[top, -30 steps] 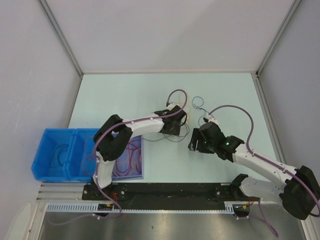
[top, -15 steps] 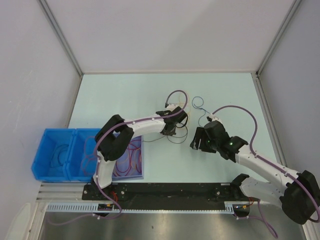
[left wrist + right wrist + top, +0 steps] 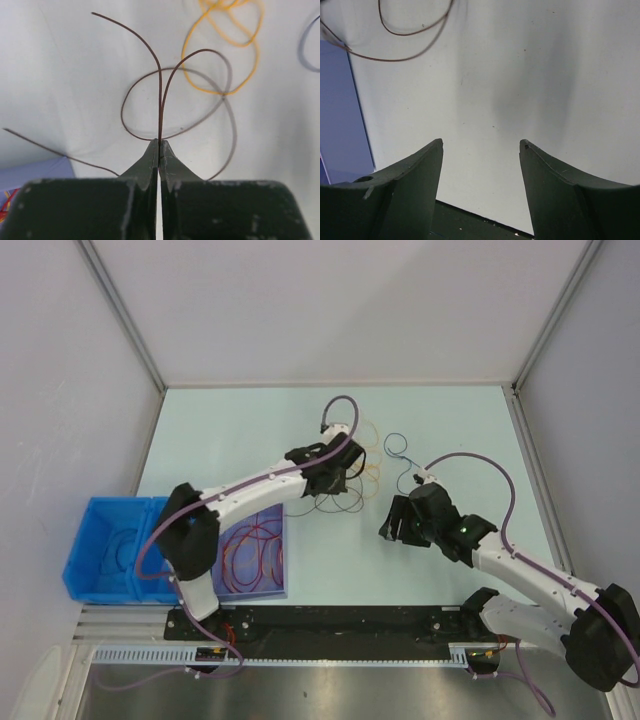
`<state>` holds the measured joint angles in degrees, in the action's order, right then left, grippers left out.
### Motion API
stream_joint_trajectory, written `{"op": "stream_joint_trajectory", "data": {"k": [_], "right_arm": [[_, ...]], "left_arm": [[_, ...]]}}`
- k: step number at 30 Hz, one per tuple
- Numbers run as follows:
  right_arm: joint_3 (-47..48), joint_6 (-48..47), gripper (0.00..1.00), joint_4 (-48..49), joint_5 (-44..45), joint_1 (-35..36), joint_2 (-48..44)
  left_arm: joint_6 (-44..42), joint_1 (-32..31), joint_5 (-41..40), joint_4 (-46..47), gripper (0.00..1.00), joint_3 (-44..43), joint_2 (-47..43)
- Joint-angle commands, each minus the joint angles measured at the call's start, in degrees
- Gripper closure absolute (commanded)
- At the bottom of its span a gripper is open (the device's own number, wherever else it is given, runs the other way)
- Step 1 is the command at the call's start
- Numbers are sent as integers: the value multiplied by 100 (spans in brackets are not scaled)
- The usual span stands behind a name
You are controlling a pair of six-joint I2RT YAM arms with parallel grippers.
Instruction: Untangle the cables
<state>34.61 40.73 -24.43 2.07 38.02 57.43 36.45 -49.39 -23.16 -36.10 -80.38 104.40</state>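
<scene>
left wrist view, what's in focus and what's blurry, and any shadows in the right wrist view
Left wrist view: the brown cable at the shut left claw is crisp, its farther loop soft; the orange cable and blue cable blur. Right wrist view: broad faint shadow bands cross the table beyond the open right claw.

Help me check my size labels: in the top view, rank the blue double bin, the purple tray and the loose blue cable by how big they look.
Largest to smallest:
1. blue double bin
2. purple tray, clearly narrower
3. blue cable, just a small thin loop
</scene>
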Motion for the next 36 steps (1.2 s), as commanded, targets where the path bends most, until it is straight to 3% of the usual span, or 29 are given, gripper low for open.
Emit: {"op": "stream_joint_trajectory", "data": {"k": [1, 6, 10, 13, 16, 22, 30, 36], "right_arm": [[-7, 93, 34, 219, -22, 21, -153], [2, 93, 34, 210, -4, 56, -250], [-7, 93, 35, 201, 31, 109, -311], [-7, 110, 35, 166, 311, 267, -417], [-16, 154, 35, 140, 426, 399, -452], [-7, 190, 35, 34, 549, 505, -487], [-7, 110, 35, 96, 593, 540, -768], [-7, -180, 18, 1079, -143, 593, -1181]], "left_arm": [[-252, 113, 4, -318, 100, -531, -954], [-655, 210, -13, -748, 100, -1250, -1501], [-1051, 219, -127, -1346, 100, -2724, -1721], [-1140, 219, -268, -1760, 100, -3193, -1730], [-1105, 263, -391, -1682, 100, -2566, -1914], [-859, 386, 118, -1084, 100, -1306, -2494], [-1482, 509, 118, -1233, 100, -2383, -2627], [-1641, 544, 171, -1672, 100, -3159, -2372]]}}
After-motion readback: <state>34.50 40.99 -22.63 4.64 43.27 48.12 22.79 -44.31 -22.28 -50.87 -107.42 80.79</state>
